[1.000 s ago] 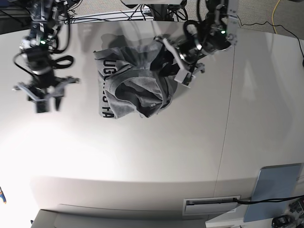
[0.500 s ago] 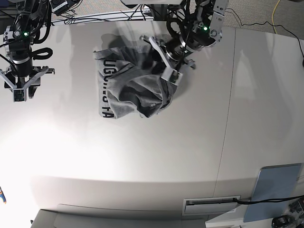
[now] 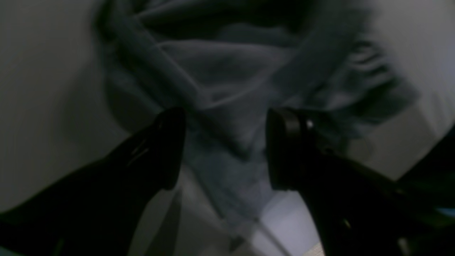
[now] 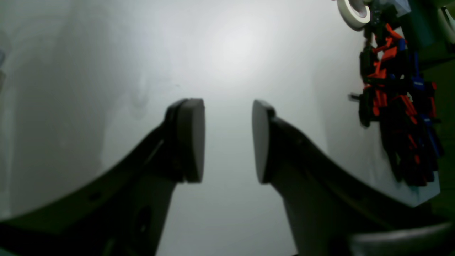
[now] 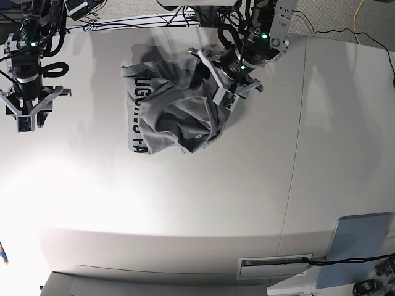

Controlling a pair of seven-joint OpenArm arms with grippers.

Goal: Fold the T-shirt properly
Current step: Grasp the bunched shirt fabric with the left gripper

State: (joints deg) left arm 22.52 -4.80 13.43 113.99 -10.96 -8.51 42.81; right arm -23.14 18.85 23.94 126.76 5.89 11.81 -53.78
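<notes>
— Where the broad white tabletop [image 5: 185,203] runs toward its near edge, what else sits around?

— A pale blue-grey flat panel [image 5: 357,246] at the near right corner, and by the right wrist view a tangle of red, blue and black small parts [image 4: 398,117] with a white tape roll [image 4: 353,10] above it. Both are well apart from the crumpled heather-grey cotton T-shirt [image 5: 170,111], which lies bunched at the far middle of the table, black block letters showing along its left edge.

— And the grippers?

— The left gripper [image 5: 223,77] stands at the shirt's right edge with its jaws apart, rumpled cloth [image 3: 227,106] lying between them; that arm reaches in from the far side. The right gripper [image 5: 26,114] hangs over bare table at far left, partly open and holding nothing, pointing down.
</notes>
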